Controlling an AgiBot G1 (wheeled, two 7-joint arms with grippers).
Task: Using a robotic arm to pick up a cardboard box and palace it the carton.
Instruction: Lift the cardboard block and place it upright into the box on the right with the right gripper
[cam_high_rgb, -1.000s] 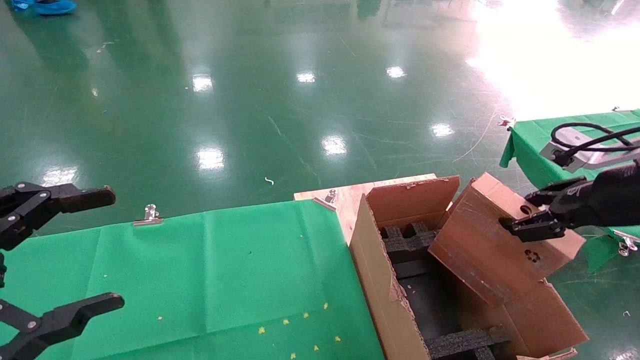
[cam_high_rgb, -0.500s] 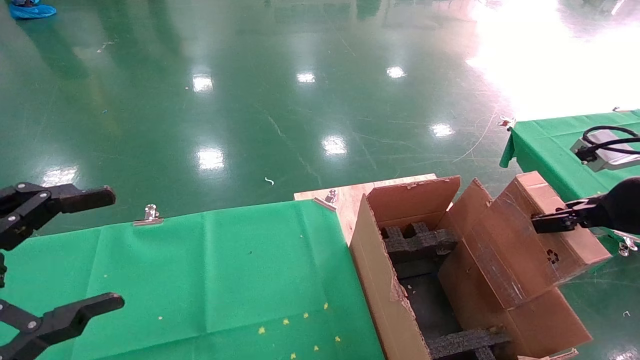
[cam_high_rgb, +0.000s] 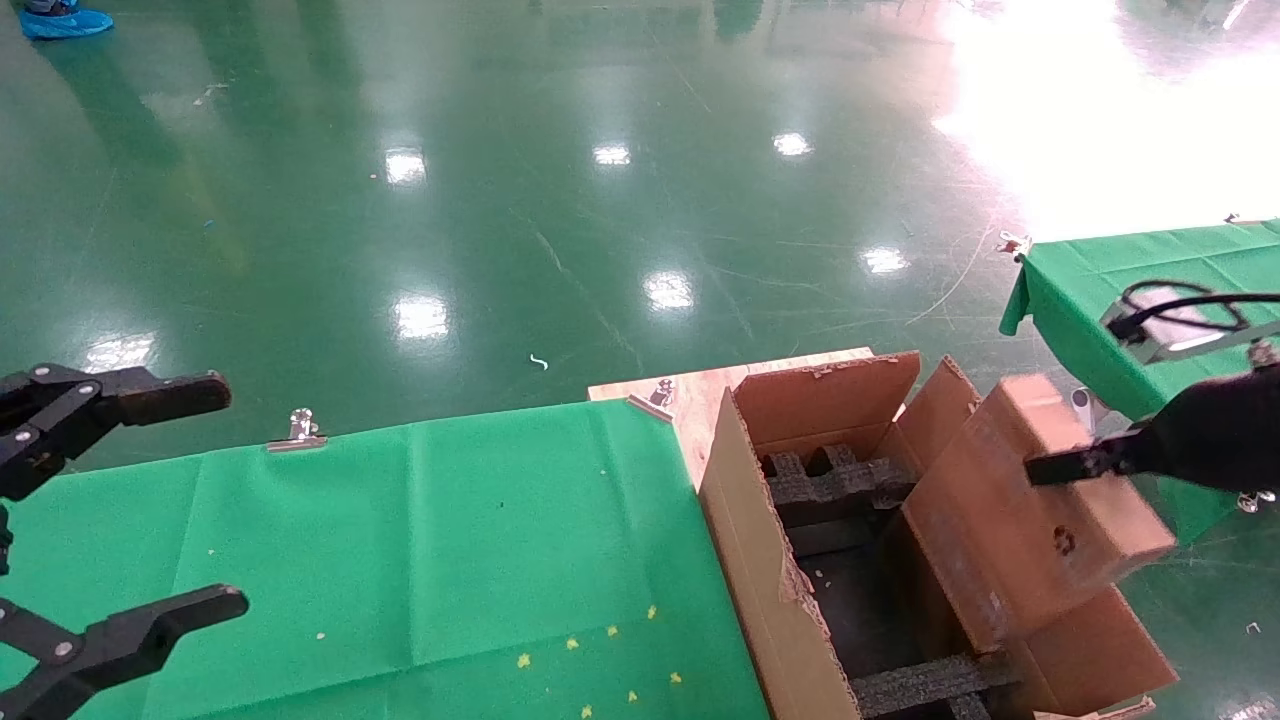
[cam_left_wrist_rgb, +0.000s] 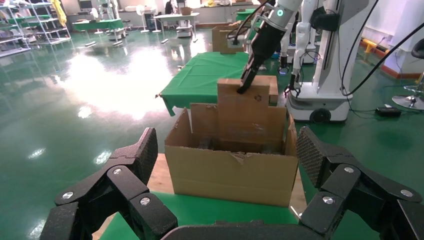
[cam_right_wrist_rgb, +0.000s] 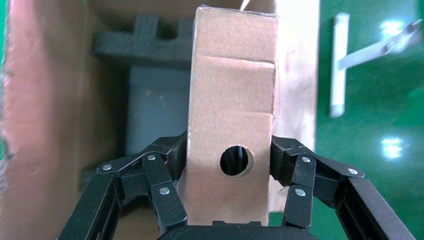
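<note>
The small brown cardboard box (cam_high_rgb: 1030, 510) hangs tilted over the right side of the large open carton (cam_high_rgb: 760, 560), its lower end down between the carton walls. My right gripper (cam_high_rgb: 1055, 468) is shut on the box's upper part. In the right wrist view its fingers (cam_right_wrist_rgb: 167, 165) clamp both sides of the box (cam_right_wrist_rgb: 232, 100) beside a round hole, with the carton's inside (cam_right_wrist_rgb: 45, 100) below. The left wrist view shows the carton (cam_left_wrist_rgb: 235, 175), the box (cam_left_wrist_rgb: 245, 100) and the white right arm (cam_left_wrist_rgb: 265, 40). My left gripper (cam_high_rgb: 215, 495) is parked open at the far left.
Black foam inserts (cam_high_rgb: 830, 485) line the carton's inside. The carton stands on a wooden board (cam_high_rgb: 690, 390) beside the green-clothed table (cam_high_rgb: 400, 540), which has a metal clip (cam_high_rgb: 298, 430) on its edge. A second green table (cam_high_rgb: 1080, 290) lies at the right, behind my right arm.
My right gripper swung the box out to the right, then back left and lower, so its lower end sits deeper in the carton. The left arm has not moved.
</note>
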